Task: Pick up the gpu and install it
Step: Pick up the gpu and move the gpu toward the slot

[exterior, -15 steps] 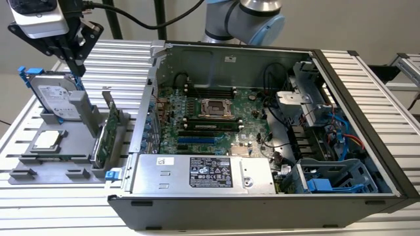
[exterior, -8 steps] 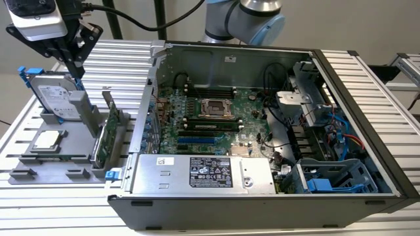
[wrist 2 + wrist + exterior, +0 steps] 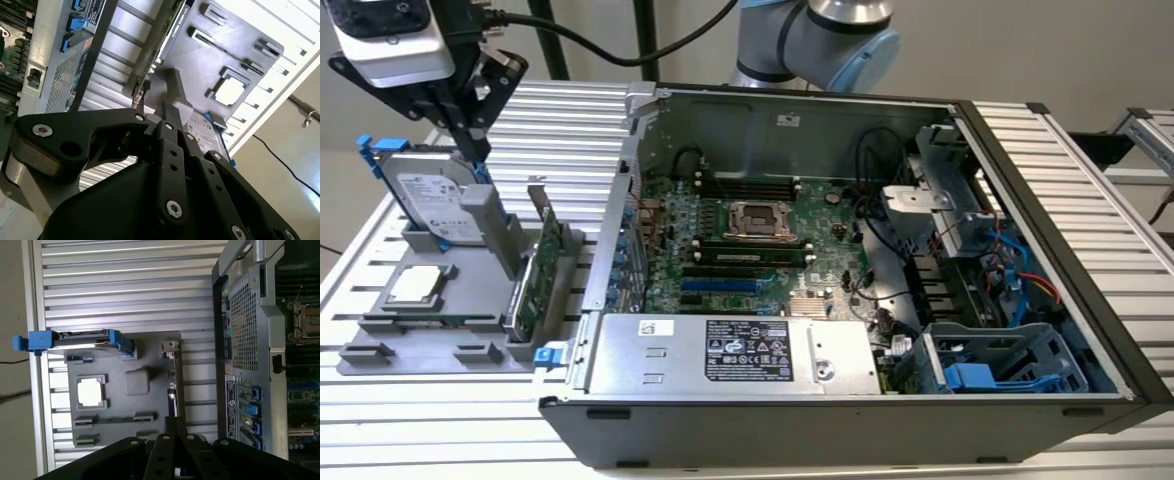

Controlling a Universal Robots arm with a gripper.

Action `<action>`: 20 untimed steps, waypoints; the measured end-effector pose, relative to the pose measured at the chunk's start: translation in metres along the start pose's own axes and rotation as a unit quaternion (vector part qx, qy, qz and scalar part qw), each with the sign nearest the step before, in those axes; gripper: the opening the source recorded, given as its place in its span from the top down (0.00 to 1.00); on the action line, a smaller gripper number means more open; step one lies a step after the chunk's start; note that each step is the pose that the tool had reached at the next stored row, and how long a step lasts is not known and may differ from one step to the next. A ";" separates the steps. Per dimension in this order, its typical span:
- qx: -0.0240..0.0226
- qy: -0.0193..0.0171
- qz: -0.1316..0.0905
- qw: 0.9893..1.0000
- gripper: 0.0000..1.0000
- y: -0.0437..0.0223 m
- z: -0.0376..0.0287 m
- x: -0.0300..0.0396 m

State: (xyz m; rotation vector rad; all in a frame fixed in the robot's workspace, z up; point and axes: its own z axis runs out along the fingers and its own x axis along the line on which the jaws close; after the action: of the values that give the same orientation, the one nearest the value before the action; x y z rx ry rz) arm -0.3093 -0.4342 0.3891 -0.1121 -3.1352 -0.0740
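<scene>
Tool hangs near gpu, on edge, lengthwise along pc case.

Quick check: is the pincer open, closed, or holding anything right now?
Pincer: closed, holding nothing. The gpu stands in the gray holder, not gripped.

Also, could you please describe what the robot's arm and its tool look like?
The arm has rounded silver-grey joints with a light blue cap. The tool is matte black, built of flat linkage bars joined by silver pins. A white-and-grey camera housing is mounted on it, with black cables running from it.
</scene>
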 end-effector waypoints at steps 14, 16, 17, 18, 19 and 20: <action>0.000 0.001 0.000 1.000 1.00 -0.0050 0.0000 -0.0004; 0.000 0.001 0.000 1.000 1.00 -0.0059 -0.0001 -0.0006; 0.000 0.001 0.000 1.000 1.00 -0.0065 0.0000 -0.0007; 0.000 0.001 0.000 1.000 1.00 -0.0071 0.0000 -0.0008; 0.000 0.001 0.000 1.000 1.00 -0.0079 0.0000 -0.0011; 0.000 0.001 0.000 1.000 1.00 -0.0087 0.0000 -0.0013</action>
State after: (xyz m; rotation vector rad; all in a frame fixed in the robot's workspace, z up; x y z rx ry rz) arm -0.3086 -0.4429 0.3887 -0.1122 -3.1334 -0.0740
